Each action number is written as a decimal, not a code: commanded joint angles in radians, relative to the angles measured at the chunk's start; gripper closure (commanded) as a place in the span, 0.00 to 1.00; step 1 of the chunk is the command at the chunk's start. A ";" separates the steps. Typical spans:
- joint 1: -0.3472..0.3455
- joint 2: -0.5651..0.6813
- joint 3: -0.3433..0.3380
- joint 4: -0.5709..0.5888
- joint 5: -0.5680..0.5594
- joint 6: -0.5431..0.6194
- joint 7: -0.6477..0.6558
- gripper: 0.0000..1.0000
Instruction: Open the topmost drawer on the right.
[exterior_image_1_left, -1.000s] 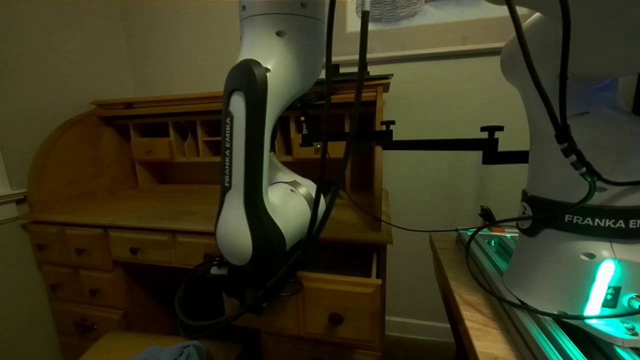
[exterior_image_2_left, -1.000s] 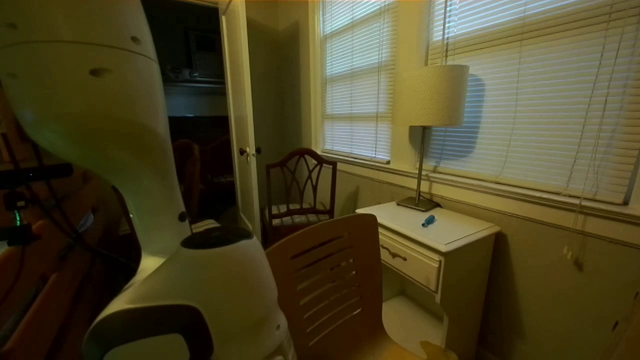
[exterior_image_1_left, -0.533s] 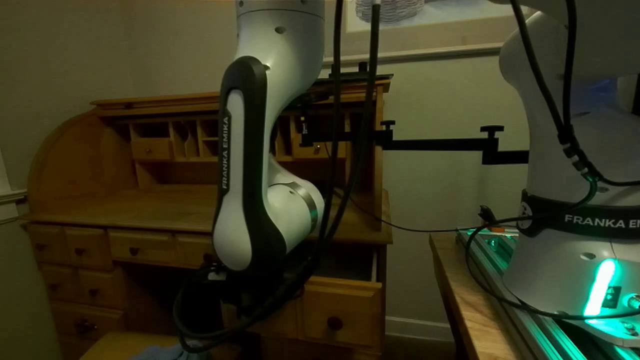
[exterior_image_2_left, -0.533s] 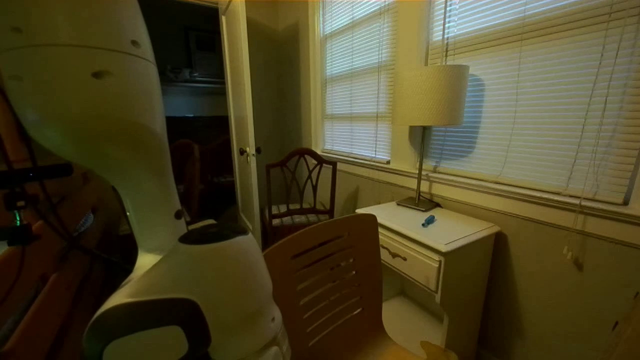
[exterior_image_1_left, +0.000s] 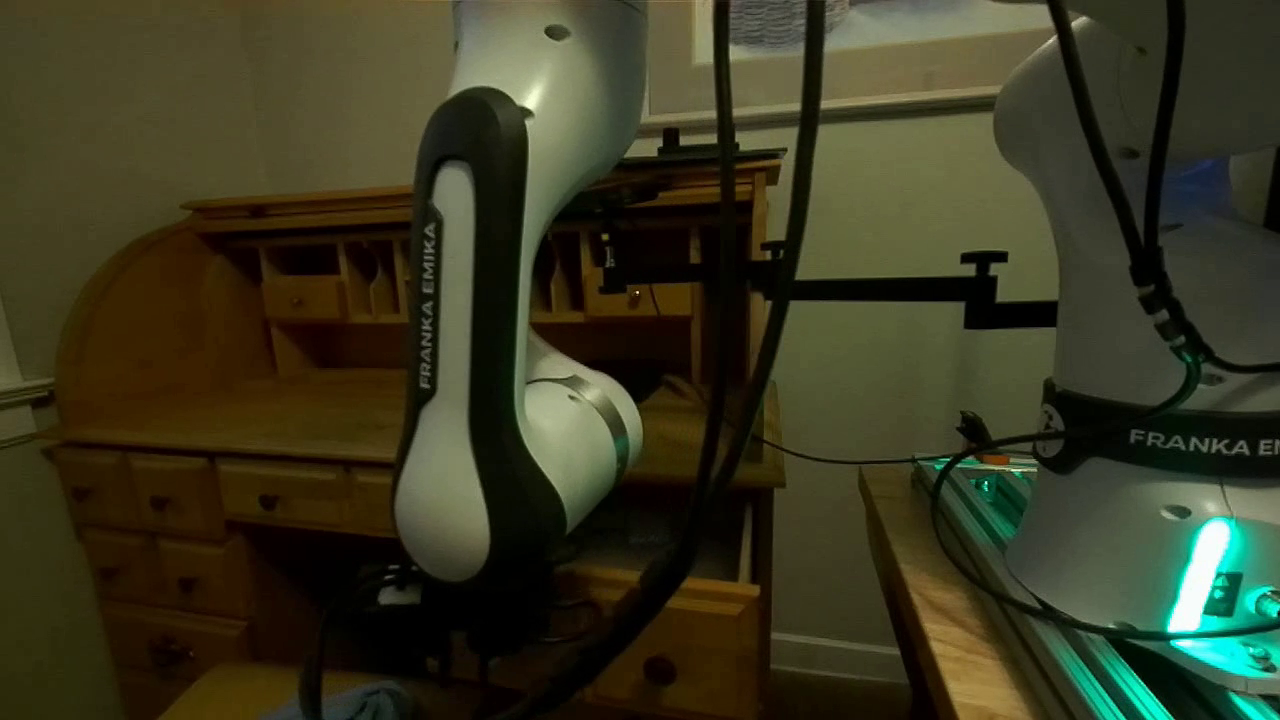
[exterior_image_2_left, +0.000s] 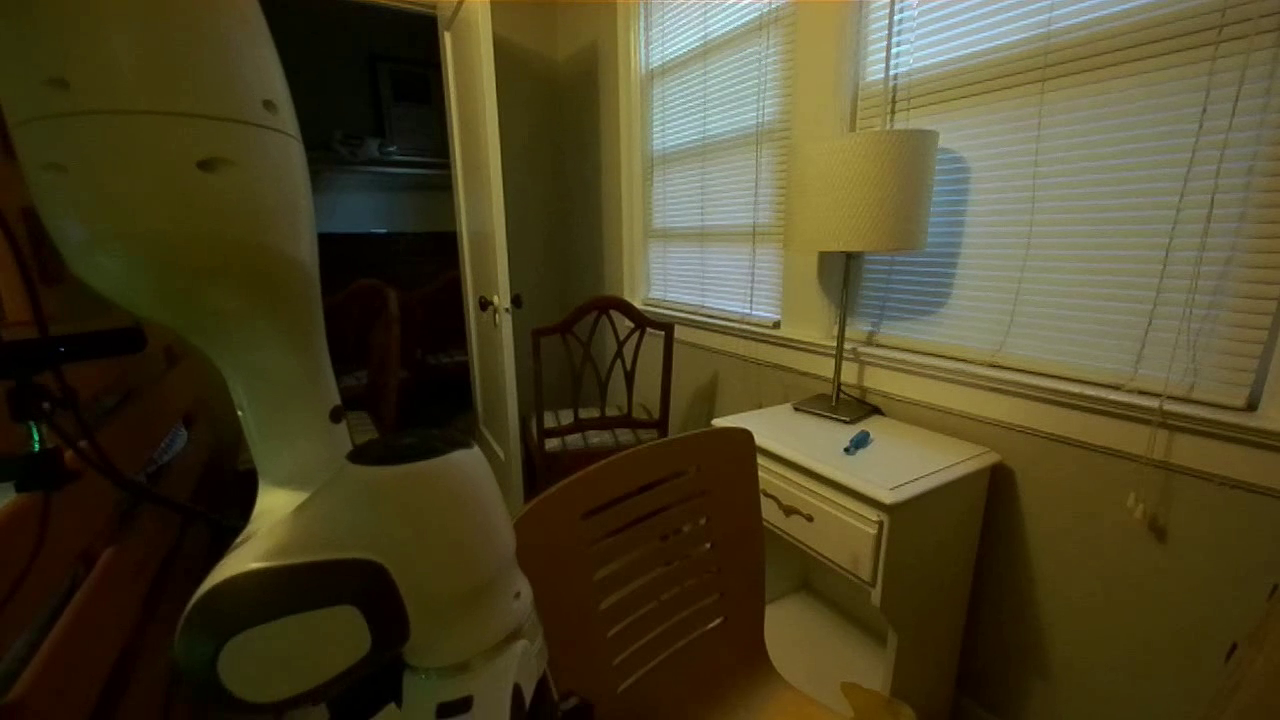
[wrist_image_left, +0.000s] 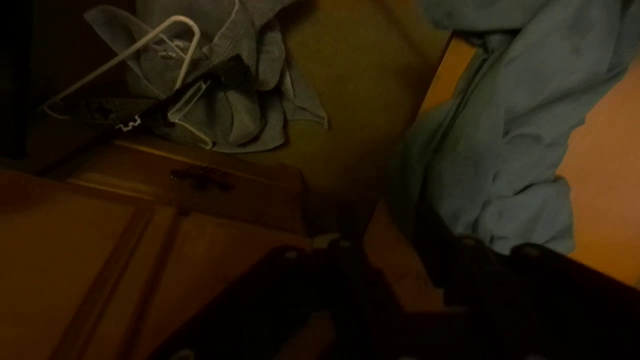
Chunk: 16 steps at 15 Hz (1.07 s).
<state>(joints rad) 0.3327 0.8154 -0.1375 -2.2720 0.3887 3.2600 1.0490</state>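
Wide-fronted, panelled honey-coloured wooden drawer: right side, below the roll-top wooden worktop, already partly out. Probably rigid, some weight, may rack if pulled off-centre. Best hold: small round dark knob, likely slick, so get behind its head. Black two-fingered claw: fingers look partly apart; too dark to tell whether anything's gripped.

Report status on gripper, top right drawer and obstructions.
Gripper low, too dark to tell if holding. Top right drawer open. Chair with cloth nearby, may obstruct.
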 joint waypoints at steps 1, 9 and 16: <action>0.025 -0.032 0.069 0.009 0.022 -0.002 -0.018 0.90; 0.099 -0.094 0.016 -0.012 0.017 -0.047 -0.030 0.18; 0.059 -0.232 -0.037 -0.112 -0.023 -0.062 -0.168 0.00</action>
<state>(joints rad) 0.4150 0.6825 -0.1752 -2.3047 0.3859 3.2169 0.9479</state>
